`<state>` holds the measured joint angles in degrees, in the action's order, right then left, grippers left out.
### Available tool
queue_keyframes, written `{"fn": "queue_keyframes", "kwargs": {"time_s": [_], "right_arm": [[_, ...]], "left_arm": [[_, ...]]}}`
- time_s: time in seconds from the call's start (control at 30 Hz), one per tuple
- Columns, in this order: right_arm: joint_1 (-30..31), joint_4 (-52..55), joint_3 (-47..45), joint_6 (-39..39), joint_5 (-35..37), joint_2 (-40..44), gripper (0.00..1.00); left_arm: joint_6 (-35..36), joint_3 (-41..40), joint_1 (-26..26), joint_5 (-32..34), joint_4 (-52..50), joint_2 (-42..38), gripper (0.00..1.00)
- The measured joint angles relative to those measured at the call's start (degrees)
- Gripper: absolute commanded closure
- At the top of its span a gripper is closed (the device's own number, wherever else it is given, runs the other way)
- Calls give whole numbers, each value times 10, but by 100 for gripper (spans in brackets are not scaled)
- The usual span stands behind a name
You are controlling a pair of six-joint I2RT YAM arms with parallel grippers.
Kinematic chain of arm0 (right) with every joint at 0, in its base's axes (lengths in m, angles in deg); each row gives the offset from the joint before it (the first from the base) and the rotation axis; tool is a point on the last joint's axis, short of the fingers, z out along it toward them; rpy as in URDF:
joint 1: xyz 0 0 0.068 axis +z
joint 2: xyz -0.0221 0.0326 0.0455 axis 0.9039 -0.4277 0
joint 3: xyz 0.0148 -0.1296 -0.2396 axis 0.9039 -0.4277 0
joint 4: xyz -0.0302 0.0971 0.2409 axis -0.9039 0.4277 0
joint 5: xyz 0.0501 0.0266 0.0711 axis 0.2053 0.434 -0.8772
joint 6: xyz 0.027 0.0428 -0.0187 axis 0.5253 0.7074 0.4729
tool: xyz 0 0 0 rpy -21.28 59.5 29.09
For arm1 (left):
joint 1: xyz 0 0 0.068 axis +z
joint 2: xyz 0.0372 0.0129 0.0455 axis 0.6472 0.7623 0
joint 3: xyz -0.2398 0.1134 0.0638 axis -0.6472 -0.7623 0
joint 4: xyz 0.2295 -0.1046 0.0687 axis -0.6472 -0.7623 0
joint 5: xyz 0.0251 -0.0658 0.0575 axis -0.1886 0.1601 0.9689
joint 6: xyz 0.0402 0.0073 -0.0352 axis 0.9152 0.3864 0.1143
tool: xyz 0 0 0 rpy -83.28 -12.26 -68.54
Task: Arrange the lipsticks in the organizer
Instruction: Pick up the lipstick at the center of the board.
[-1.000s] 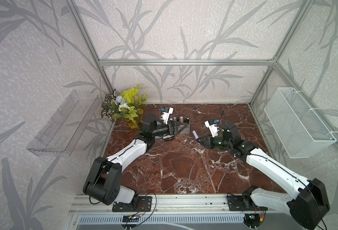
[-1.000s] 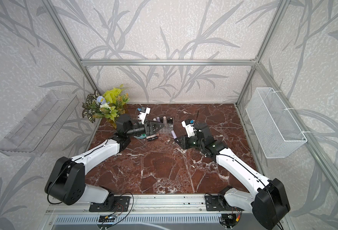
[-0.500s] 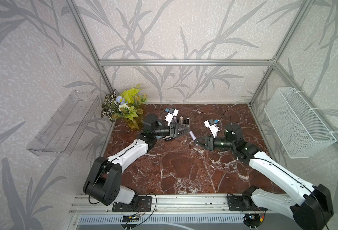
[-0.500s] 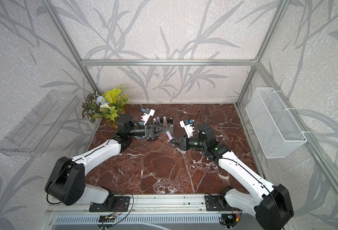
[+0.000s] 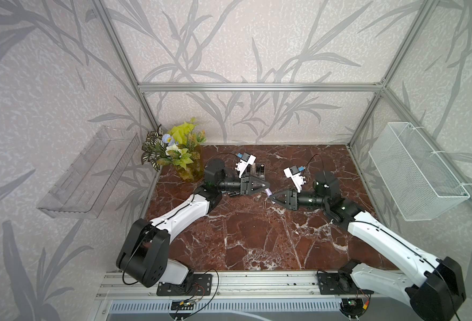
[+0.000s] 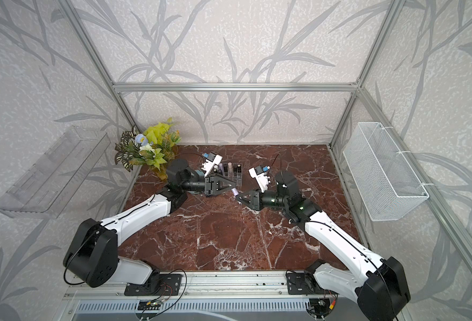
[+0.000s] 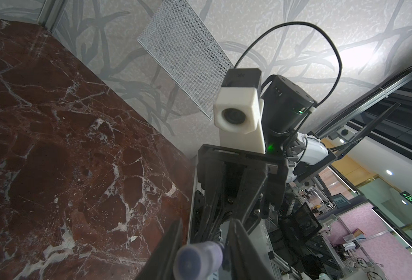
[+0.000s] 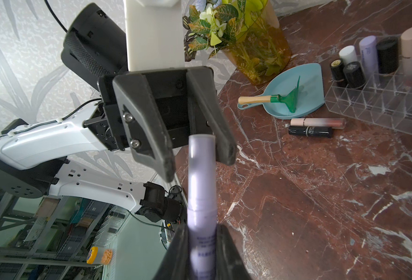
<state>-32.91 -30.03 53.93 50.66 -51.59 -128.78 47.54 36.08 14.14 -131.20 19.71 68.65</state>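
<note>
My two grippers meet tip to tip above the middle of the marble table. The right gripper [image 5: 271,196] [image 8: 201,228] is shut on a lilac lipstick [image 8: 201,181] [image 6: 234,191] and holds it out level. Round the tube's far end stands my left gripper [image 5: 266,189] [image 7: 207,221], narrowed but still open: one finger touches the tube, with a small gap at the other. The clear organizer [image 8: 382,106] [image 5: 258,173] sits behind the left gripper with several lipsticks upright in its back cells. A pale pink tube [image 8: 317,122] and a black tube [image 8: 310,131] lie on the table in front of it.
A blue dish [image 8: 309,80] holding a green toy rake [image 8: 287,98] lies beside the organizer. A vase of leaves [image 5: 185,158] fills the back left corner. A white mesh basket [image 5: 415,172] hangs on the right wall and a clear tray [image 5: 90,169] on the left wall.
The right gripper has raised the lilac lipstick it already held a little higher and swung it toward the left gripper. The left gripper has come forward and narrowed its wide-open jaws round the tube's end.
</note>
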Motion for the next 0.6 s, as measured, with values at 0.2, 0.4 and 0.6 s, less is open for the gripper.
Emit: {"fn": "queue_keyframes", "kwargs": {"time_s": [0.2, 0.4, 0.6], "right_arm": [[0, 0, 0, 0, 0, 3, 87], [0, 13, 0, -4, 7, 18, 87], [0, 18, 0, -7, 7, 20, 87]], "left_arm": [[0, 0, 0, -1, -3, 0, 40], [5, 1, 0, -4, -10, 0, 41], [10, 1, 0, -5, -13, 0, 49]]}}
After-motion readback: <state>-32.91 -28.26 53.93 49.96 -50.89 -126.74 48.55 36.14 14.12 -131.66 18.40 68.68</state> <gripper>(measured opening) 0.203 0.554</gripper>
